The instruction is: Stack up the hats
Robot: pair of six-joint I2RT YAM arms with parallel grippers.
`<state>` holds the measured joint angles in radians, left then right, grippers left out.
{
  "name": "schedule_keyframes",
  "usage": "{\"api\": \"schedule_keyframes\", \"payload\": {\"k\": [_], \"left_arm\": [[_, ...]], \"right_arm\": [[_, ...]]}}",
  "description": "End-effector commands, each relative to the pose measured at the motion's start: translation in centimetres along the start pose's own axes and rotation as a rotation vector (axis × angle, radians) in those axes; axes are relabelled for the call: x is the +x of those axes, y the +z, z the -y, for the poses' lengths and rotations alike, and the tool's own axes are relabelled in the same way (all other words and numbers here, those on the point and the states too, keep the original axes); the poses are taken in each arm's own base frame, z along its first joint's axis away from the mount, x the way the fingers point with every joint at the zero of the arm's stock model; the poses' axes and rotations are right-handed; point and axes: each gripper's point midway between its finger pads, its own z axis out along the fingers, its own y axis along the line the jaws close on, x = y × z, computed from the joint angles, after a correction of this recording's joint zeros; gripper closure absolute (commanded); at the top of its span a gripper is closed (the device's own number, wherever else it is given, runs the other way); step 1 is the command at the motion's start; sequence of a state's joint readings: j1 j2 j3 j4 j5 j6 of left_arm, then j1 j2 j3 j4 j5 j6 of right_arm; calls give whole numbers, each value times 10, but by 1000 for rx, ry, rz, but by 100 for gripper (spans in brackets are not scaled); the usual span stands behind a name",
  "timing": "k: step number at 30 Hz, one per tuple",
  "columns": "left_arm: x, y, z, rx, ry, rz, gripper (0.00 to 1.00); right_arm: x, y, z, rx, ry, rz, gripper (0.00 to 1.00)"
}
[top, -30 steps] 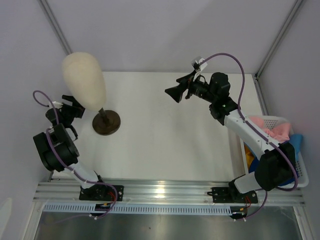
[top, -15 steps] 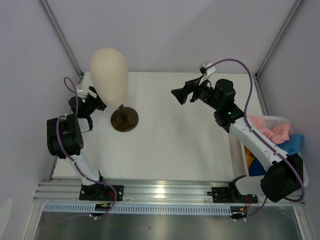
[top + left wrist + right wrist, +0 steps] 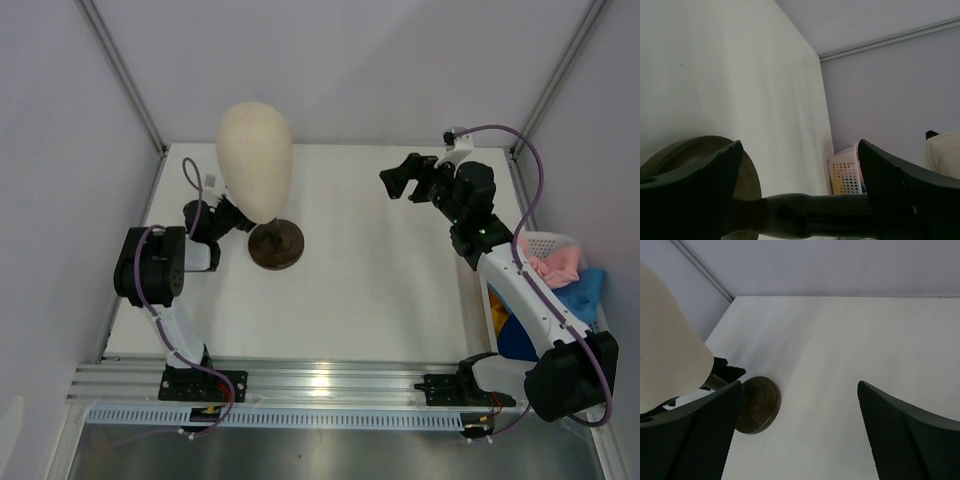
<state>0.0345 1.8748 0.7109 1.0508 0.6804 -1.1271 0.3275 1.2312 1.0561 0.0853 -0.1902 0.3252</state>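
From above, the head form (image 3: pixel 255 160) hides the tips of the left hand (image 3: pixel 798 145); the right arm (image 3: pixel 512 285) covers some hats (image 3: pixel 556 266).

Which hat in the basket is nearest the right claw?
The pink fabric hat, at the far end of the white mesh basket. The light blue hat lies right of it; the yellow-orange hat and navy hat sit nearer the base.

No text, number, brand or sign is showing legibly in any view. A small white tag (image 3: pixel 457 134) near the far right corner of the bench (image 3: pixel 370 300) is appearing too small to read.
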Motion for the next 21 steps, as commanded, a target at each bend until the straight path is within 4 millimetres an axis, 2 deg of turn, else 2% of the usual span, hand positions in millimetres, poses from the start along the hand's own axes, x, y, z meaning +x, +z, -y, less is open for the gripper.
{"api": "schedule_keyframes", "payload": {"k": [1,5,8,10,12,13,14,16,19,20,21], "left_arm": [[22,6,31,99,68,-4,2],[41,9,40,95,31,6,2],[70,11,45,62,-45,11,1],[78,11,48,46,-89,28,1],[93,6,47,6,-161,75,1],[93,4,51,15,-166,99,1],[103,1,56,15,-177,100,1],[104,-1,57,1,-190,137,1],[116,-2,65,-8,-219,138,1],[126,-2,70,-6,-222,123,1],[126,-2,74,-8,-225,147,1]], "right_arm": [[-9,-14,12,58,40,21,1],[-12,-25,28,102,66,39,0],[-15,-33,36,133,84,59,0],[-13,-38,47,199,100,51,1],[-9,-45,60,271,121,33,1],[-9,-47,64,286,128,30,1],[-11,-49,67,302,133,31,1],[-8,-55,79,354,154,17,1],[-3,-64,100,433,203,-1,0],[-3,-68,108,468,217,5,0],[-2,-71,113,492,228,4,1]]}}
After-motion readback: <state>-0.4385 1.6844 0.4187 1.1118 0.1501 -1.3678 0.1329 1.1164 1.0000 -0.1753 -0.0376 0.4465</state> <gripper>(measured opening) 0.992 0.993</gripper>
